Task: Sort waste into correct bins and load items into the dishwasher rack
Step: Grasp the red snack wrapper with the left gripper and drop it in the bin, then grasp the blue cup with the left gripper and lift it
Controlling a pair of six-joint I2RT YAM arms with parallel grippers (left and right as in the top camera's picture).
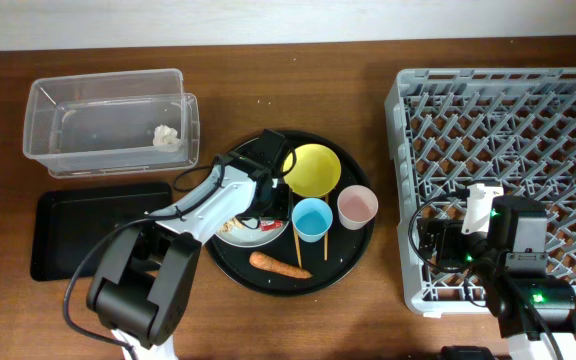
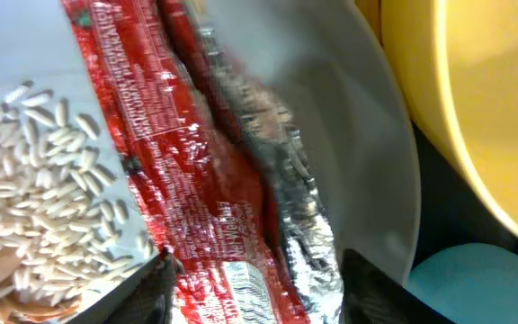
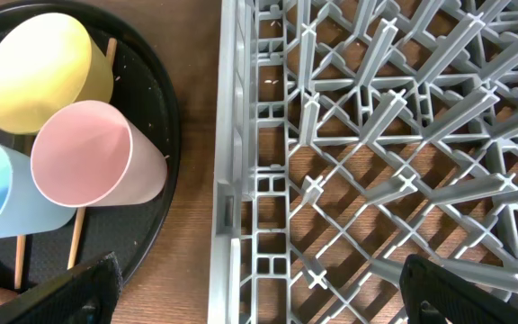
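The pink cup [image 3: 97, 166], blue cup [image 3: 3, 205] and yellow bowl [image 3: 45, 72] share a black tray [image 3: 157, 99] beside the rack [image 3: 234, 135]

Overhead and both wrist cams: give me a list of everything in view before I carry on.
dishwasher rack: one, light grey, right of table
clear tub: one, transparent, far left
tissue: one, white, in the clear tub
flat black tray: one, black, near left
round tray: one, black, centre
yellow bowl: one, yellow, on round tray
blue cup: one, blue, on round tray
pink cup: one, pink, on round tray
carrot: one, orange, on round tray
chopsticks: two, wooden, on round tray
plate: one, pale grey, on round tray
wrapper: one, red, on plate
food scraps: one pile, beige, on plate
left gripper: open, black, astride the wrapper
right gripper: open, black, over the rack's left edge
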